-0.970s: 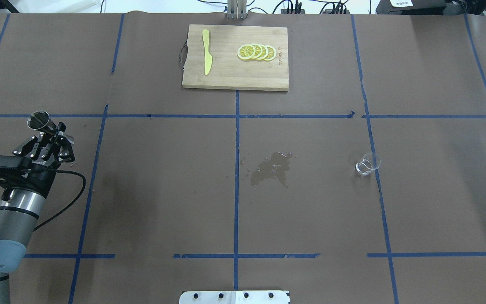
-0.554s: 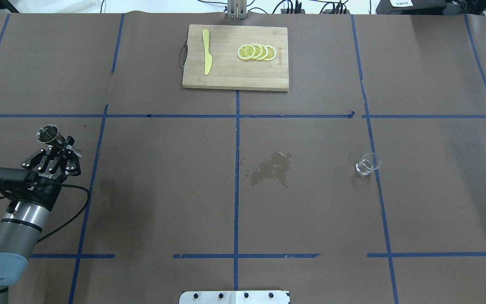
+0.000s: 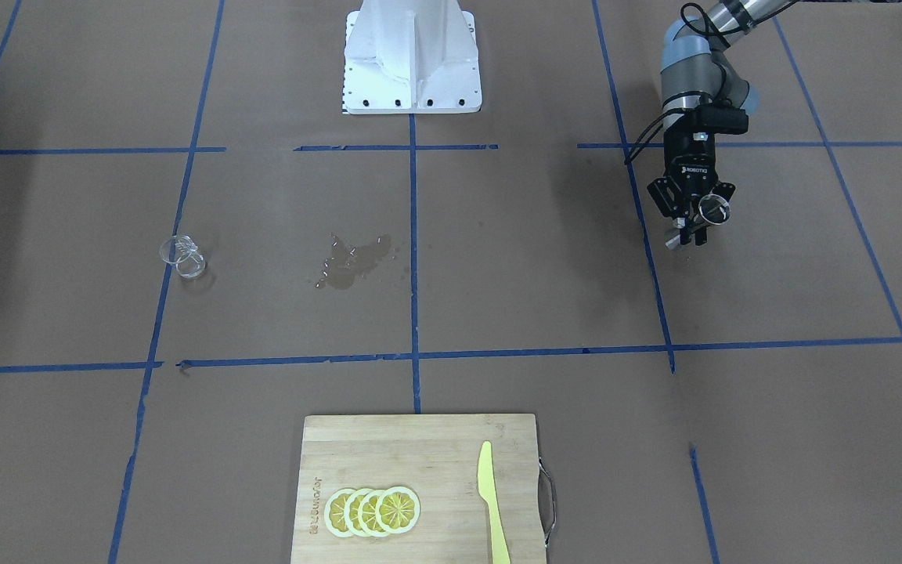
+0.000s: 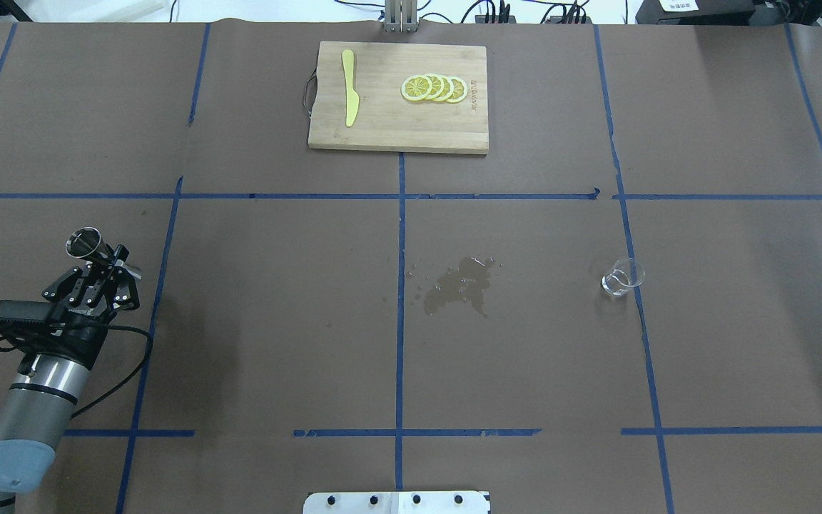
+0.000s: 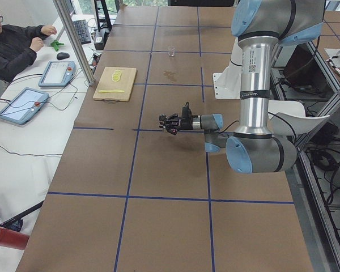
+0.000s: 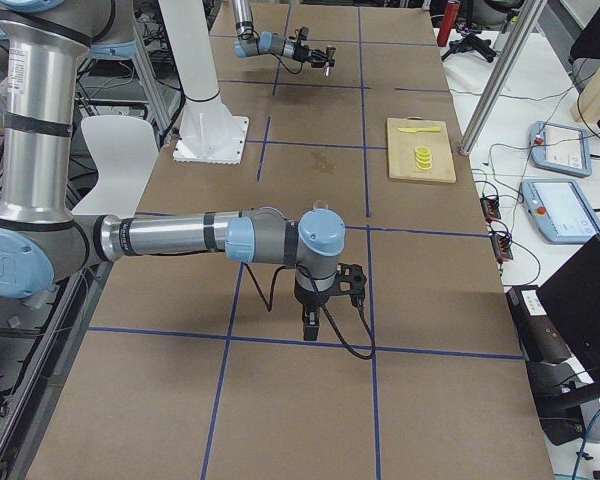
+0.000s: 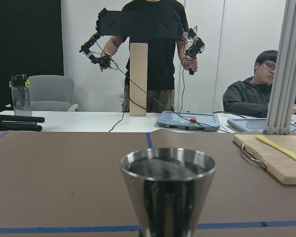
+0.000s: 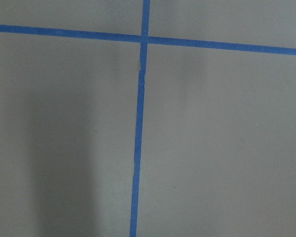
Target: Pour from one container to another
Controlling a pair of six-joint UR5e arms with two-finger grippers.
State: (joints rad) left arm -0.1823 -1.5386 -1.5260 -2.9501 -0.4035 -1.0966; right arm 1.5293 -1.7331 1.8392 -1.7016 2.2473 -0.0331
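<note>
My left gripper (image 4: 113,258) is shut on a shiny metal cup (image 4: 85,243), held above the table's left side. In the front-facing view the same gripper (image 3: 690,227) and metal cup (image 3: 715,208) sit at the upper right. The left wrist view shows the metal cup (image 7: 167,192) upright, with its open rim on top. A small clear glass beaker (image 4: 623,277) stands far off on the right side of the table, also visible as the beaker (image 3: 182,257). My right gripper (image 6: 320,300) shows only in the exterior right view, so I cannot tell its state.
A wet spill (image 4: 461,284) marks the paper near the table's middle. A wooden cutting board (image 4: 382,128) at the far edge carries lemon slices (image 4: 434,88) and a yellow knife (image 4: 349,87). A person (image 5: 14,48) sits at a side desk.
My left gripper has drawn back toward the robot's base and slightly right, carrying the metal cup with it. The beaker, spill and board have not moved.
</note>
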